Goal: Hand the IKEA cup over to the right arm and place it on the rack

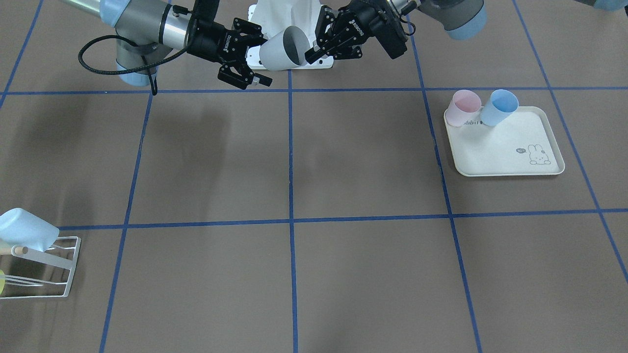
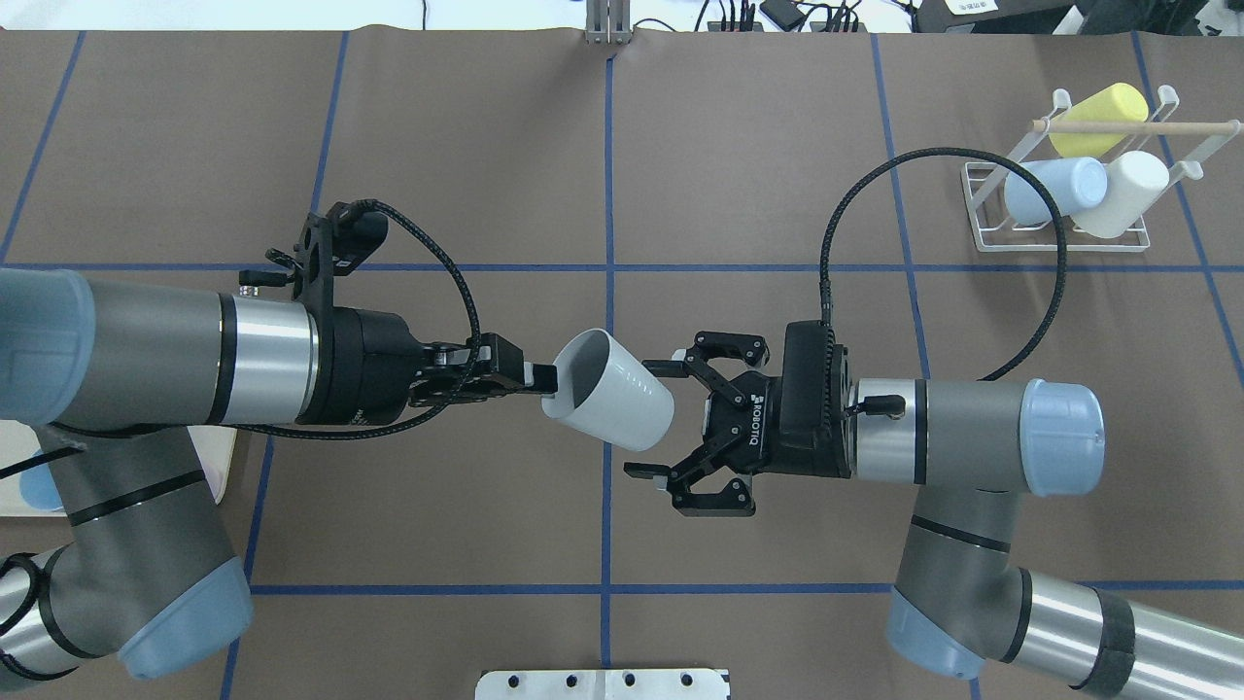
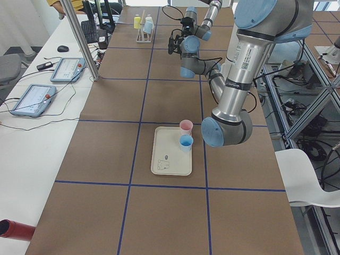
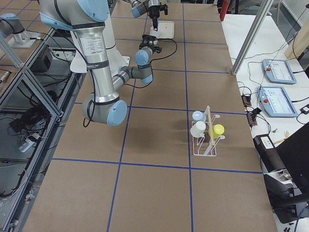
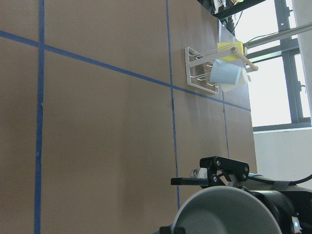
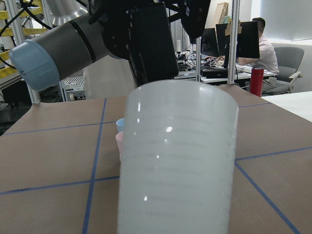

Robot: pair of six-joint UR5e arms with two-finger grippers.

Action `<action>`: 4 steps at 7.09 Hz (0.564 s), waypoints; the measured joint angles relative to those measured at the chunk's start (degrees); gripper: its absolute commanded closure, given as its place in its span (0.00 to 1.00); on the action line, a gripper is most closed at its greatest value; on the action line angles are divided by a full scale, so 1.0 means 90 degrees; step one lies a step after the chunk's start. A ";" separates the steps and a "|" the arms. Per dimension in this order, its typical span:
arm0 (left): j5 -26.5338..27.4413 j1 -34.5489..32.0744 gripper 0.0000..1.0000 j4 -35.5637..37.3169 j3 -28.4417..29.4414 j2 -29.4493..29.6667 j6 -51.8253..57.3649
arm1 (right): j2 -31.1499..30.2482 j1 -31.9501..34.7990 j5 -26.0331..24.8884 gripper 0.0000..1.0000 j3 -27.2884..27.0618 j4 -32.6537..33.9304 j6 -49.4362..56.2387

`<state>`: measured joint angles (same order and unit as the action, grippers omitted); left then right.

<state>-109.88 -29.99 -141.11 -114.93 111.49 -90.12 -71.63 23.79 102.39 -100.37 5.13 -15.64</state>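
A white IKEA cup hangs tilted in the air over the table's middle. My left gripper is shut on the cup's rim, one finger inside. My right gripper, on the arm with the black cable loop, is open, its fingers on either side of the cup's base. From the front, the cup sits between the left gripper and the right gripper. The cup fills the right wrist view. The white wire rack stands at the far right.
The rack holds a yellow cup, a pale blue cup and a white cup. A cream rabbit-print tray on my left side holds a pink cup and a blue cup.
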 measured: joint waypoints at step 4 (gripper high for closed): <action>0.0115 0.0081 1.00 -0.0005 0.0058 0.0014 0.0004 | 0.0005 0.0003 0.0000 0.11 -0.0007 -0.0003 -0.0061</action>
<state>-108.84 -29.26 -141.15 -114.41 111.62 -90.09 -71.59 23.82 102.39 -100.43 5.10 -16.19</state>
